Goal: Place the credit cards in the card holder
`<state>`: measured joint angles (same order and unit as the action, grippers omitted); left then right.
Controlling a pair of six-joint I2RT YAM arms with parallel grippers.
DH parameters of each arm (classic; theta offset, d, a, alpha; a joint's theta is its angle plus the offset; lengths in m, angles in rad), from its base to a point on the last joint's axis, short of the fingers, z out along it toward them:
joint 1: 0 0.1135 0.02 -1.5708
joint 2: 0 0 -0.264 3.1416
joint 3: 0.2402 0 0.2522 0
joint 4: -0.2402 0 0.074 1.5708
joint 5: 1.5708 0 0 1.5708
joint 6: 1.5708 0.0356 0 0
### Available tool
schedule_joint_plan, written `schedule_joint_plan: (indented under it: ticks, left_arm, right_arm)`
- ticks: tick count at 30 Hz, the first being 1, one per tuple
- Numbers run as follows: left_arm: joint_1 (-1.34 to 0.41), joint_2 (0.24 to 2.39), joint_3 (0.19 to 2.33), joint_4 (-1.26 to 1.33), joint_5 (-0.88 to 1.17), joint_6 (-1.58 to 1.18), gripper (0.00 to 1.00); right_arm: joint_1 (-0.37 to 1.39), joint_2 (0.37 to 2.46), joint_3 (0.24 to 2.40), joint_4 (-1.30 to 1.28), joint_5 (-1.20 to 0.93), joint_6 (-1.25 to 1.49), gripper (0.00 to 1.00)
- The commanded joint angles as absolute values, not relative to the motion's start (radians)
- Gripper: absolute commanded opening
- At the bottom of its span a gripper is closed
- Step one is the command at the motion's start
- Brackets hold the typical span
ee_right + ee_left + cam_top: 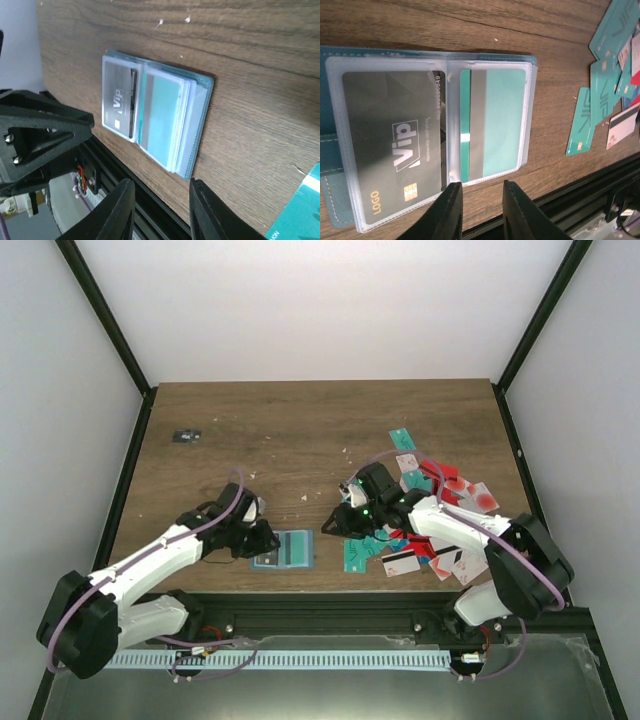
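Card holder [205,95] laid open on the table [300,430], with two cards sleeved.

The card holder is placed flat by the near edge of the table, between the two claws. A dark card marked VIP [390,150] is seen in its left clear sleeve and a teal card with a grey stripe [500,120] in its right one. The left claw [264,537] is held at its left edge, fingers parted and nothing gripped; contact cannot be told. The right claw [332,524] is held near its right side, parted and empty. Most of the remaining credit cards [430,510] are scattered to the right.
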<state>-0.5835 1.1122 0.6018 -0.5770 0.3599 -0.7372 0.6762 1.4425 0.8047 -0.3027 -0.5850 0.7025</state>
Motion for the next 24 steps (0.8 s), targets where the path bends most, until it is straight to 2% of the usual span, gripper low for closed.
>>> schedule_joint_plan:
  ticks: [1, 8, 24]
  left_arm:
    - [-0.589, 1.146, 0.618, -0.569, 0.364, -0.719, 0.21]
    - [-0.595, 1.229, 0.635, -0.536, 0.371, -0.703, 0.12]
    - [-0.612, 1.383, 0.658, -0.456, 0.399, -0.652, 0.08]
  right_arm:
    - [0.670, 1.458, 0.767, -0.175, -0.704, 0.741, 0.34]
    - [0.673, 1.501, 0.749, -0.098, -0.763, 0.772, 0.35]
    - [0.704, 1.591, 0.753, -0.041, -0.778, 0.789, 0.35]
